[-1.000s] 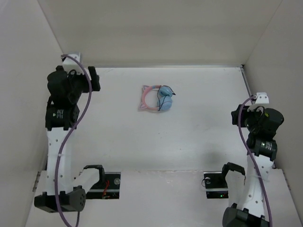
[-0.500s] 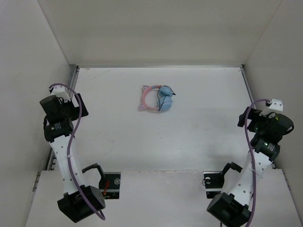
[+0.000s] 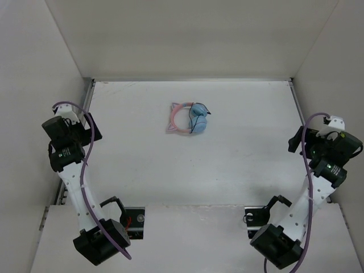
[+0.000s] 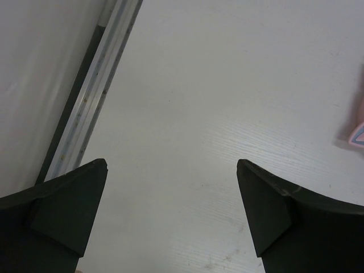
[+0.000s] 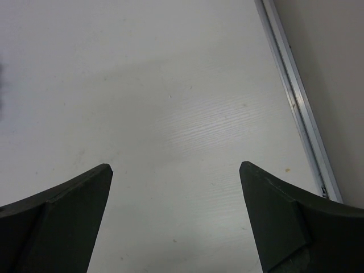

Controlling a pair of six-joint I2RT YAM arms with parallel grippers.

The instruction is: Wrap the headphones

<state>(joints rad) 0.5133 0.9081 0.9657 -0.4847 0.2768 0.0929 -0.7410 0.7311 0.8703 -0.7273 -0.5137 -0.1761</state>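
Left hand (image 4: pixel 170 165) spread wide, right hand (image 5: pixel 175 166) likewise (both empty), headphones (image 3: pixel 198 111) well apart

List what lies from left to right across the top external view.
Left gripper, open and empty → headphones, untouched, in the middle → right gripper, open and empty.

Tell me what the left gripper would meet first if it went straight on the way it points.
Most likely the bare table: the left gripper is open and angled down at it. The headphones lie right of that line, only a pink tip in the wrist view.
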